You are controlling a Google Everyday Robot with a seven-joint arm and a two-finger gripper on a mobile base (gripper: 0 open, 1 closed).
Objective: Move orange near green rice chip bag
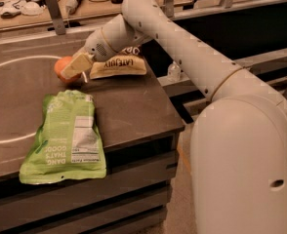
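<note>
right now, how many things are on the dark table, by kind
chip bags: 2, the green rice chip bag and a tan chip bag
fruit: 1, the orange, by the gripper towards the far side of the table, whether on it or just above cannot be told
total: 3, counting the orange

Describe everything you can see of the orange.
The orange is small, round, smooth-skinned and evenly orange. The gripper is open beside it, with one pale finger across its right side hiding that part. Whether it rests on the dark table or hangs just above cannot be told. It lies beyond the green rice chip bag, apart from it, left of the tan chip bag.
</note>
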